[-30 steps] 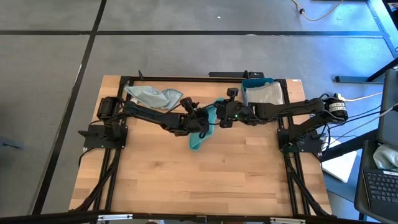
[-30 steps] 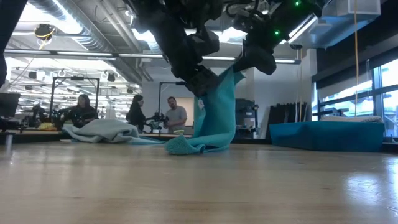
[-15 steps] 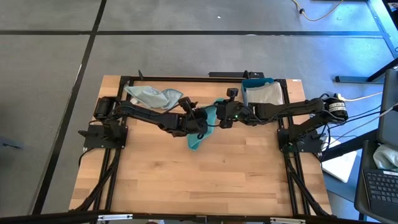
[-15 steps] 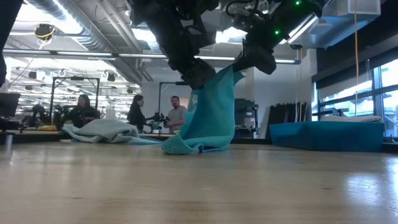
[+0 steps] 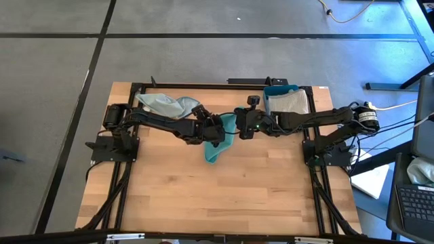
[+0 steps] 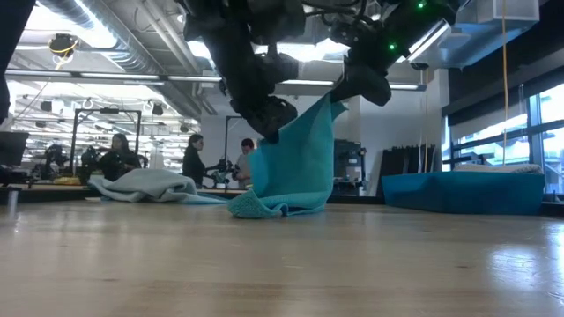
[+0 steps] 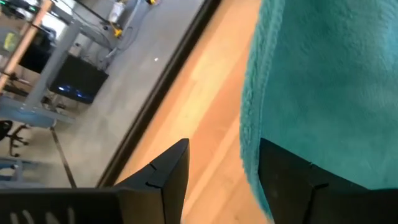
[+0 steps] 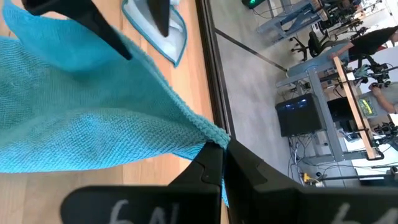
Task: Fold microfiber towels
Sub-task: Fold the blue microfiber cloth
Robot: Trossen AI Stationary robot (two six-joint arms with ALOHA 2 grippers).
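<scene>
From above, the wooden table (image 5: pixel 224 196) sits on a grey floor crossed by dark lines, and both arms meet just inboard of its far edge. The left gripper (image 5: pixel 215 132) and right gripper (image 5: pixel 239 128) flank a teal towel (image 5: pixel 217 146) that trails toward the table's middle. A pale towel (image 5: pixel 166 105) lies crumpled at the far edge, left of the teal one, and a blue tray (image 5: pixel 281 90) holding a folded cloth (image 5: pixel 288 103) sits right of it. At table height, the teal towel (image 6: pixel 295 163) hangs as a sheet from the right gripper (image 6: pixel 352 88), its lower end bunched on the table; the left gripper (image 6: pixel 269 119) is at its upper left edge. Behind are a workshop with ceiling lights and people (image 6: pixel 115 158) at benches. In the left wrist view, the fingers (image 7: pixel 168 171) stand apart, the towel's edge between them. In the right wrist view, the fingers (image 8: pixel 208 165) are pinched on the towel's corner; desks and chairs stand beyond the table.
</scene>
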